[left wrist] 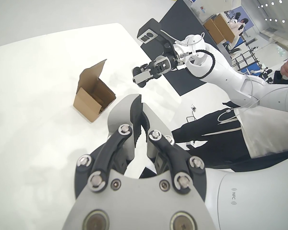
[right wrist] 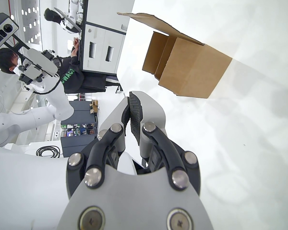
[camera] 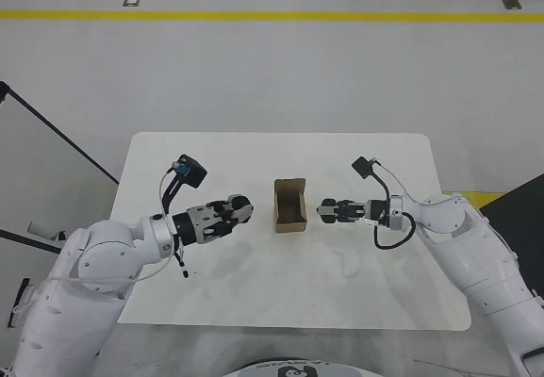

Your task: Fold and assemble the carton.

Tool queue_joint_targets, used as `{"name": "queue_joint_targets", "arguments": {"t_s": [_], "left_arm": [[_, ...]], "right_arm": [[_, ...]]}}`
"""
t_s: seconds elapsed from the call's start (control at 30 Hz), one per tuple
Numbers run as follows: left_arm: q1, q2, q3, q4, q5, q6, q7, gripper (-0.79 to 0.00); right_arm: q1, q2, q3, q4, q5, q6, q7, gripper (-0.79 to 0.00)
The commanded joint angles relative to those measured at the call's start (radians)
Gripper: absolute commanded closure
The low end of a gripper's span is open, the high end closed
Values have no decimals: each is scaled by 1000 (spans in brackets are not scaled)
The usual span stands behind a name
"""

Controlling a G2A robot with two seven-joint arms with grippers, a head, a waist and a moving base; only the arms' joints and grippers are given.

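Pads pressed together and holding nothing, the left gripper [left wrist: 139,101] hangs near one long side of a small brown cardboard carton [camera: 290,204]. The right gripper [right wrist: 134,96], likewise closed on nothing, faces the box from the opposite side, and neither touches the cardboard. The carton sits near the middle of the white table [camera: 366,283], between the two arms. It is open at the top, with one flap standing up at the end away from the robot. The step in hand looks to be bringing that raised flap down. Doing it well probably calls for one arm to brace a side wall so the light box cannot slide, while the other presses the flap along its crease rather than at a corner. Either gripper would need to part its fingers first if a pinch is wanted. The carton's underside is hidden, so whether its base is locked cannot be told, and any tuck tab on the flap is hard to make out.
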Motion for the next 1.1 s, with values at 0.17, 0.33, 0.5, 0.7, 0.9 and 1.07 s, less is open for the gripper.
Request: {"name": "queue_joint_targets", "arguments": {"t_s": [0.17,0.33,0.5,0.7,0.9,1.07], "left_arm": [[-162,-33,204,209,-85,138,4,0],[-278,-63,306,366,-176,205,21,0],[-304,-68,323,393,-164,216,26,0],[-300,-71,333,433,-150,235,53,0],[-378,-107,417,551,-211,266,130,0],[-376,-107,416,554,-211,268,135,0]], "right_arm": [[28,-23,-47,27,-32,71,-127,0],[66,-44,-94,75,-34,104,-157,0],[81,-52,-114,96,-35,115,-153,0],[76,-53,-118,96,-43,122,-165,0],[104,-74,-162,110,-53,143,-194,0],[104,-74,-162,110,-53,143,-194,0]]}}
